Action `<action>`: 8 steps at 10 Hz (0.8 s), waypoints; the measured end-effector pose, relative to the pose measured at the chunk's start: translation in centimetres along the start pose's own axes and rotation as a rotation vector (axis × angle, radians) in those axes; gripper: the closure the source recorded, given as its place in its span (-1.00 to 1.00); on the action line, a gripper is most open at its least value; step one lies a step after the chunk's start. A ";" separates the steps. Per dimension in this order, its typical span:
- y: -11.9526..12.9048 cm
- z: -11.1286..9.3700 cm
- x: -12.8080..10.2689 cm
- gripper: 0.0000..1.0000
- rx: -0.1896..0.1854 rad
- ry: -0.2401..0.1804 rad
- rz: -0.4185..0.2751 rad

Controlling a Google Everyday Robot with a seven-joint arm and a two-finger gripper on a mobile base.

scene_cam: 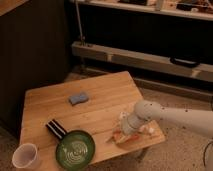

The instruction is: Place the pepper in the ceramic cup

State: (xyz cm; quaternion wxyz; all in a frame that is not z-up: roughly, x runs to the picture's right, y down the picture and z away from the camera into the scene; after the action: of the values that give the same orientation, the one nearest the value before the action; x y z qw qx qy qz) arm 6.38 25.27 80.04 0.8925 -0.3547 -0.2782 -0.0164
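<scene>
The orange pepper (121, 138) lies near the front right edge of the wooden table (100, 107), partly covered by the arm's end. My gripper (125, 132) points down right over the pepper, at the end of the white arm (165, 116) that reaches in from the right. Whether it touches the pepper is hidden. The white ceramic cup (25, 156) stands upright at the table's front left corner, far from the gripper.
A round green pan (75, 149) with a black handle (54, 128) lies between cup and pepper. A blue sponge (78, 98) rests mid-table. A white object (146, 129) sits just right of the gripper. Metal shelving stands behind the table.
</scene>
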 end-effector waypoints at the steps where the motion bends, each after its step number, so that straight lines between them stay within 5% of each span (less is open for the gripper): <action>1: -0.1 0.3 -0.2 0.85 -0.019 0.001 -0.008; 3: -0.2 0.2 -0.8 1.00 -0.026 0.003 -0.028; 5: -0.9 -1.3 -3.1 1.00 0.008 0.002 -0.078; 8: -2.7 -5.7 -10.1 1.00 0.047 0.004 -0.201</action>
State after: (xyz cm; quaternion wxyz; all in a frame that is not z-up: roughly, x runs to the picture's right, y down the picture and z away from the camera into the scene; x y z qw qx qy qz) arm -0.03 17.86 73.20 0.8950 -0.3037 -0.3110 -0.1002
